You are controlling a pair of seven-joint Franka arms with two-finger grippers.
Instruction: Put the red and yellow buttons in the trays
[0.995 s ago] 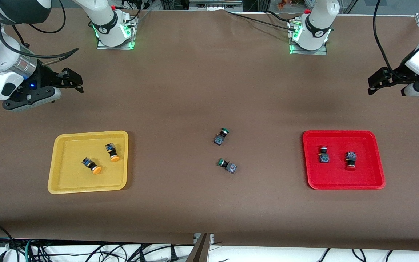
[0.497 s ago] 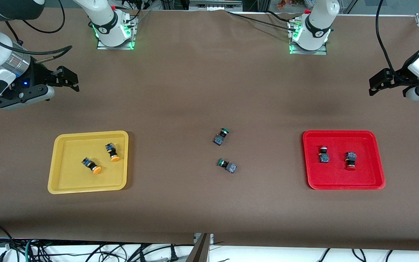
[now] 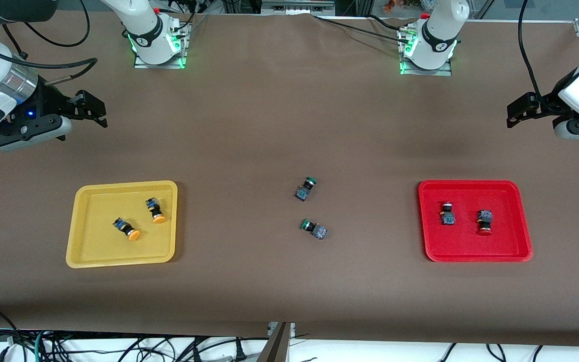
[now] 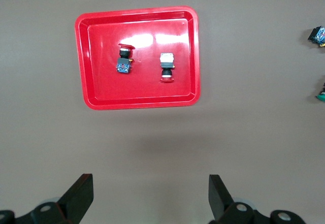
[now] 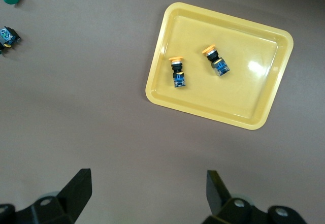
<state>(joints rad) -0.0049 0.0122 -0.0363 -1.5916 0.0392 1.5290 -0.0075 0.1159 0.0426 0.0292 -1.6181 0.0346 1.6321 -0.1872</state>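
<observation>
Two yellow-capped buttons (image 3: 126,229) (image 3: 155,210) lie on their sides in the yellow tray (image 3: 98,249). Two red-capped buttons (image 3: 447,213) (image 3: 484,221) lie in the red tray (image 3: 470,249). My right gripper (image 3: 94,108) is open and empty, up in the air over bare table at the right arm's end. In its wrist view (image 5: 150,191) the yellow tray (image 5: 238,99) shows with both buttons (image 5: 177,72) (image 5: 216,60). My left gripper (image 3: 518,110) is open and empty over the left arm's end. In its wrist view (image 4: 151,193) the red tray (image 4: 137,94) holds both buttons (image 4: 124,59) (image 4: 166,66).
Two green-capped buttons (image 3: 305,188) (image 3: 314,230) lie on the brown table mat midway between the trays. Both arm bases (image 3: 156,42) (image 3: 427,48) stand along the table edge farthest from the front camera.
Both grippers have stayed nearly still. The buttons and trays have not moved.
</observation>
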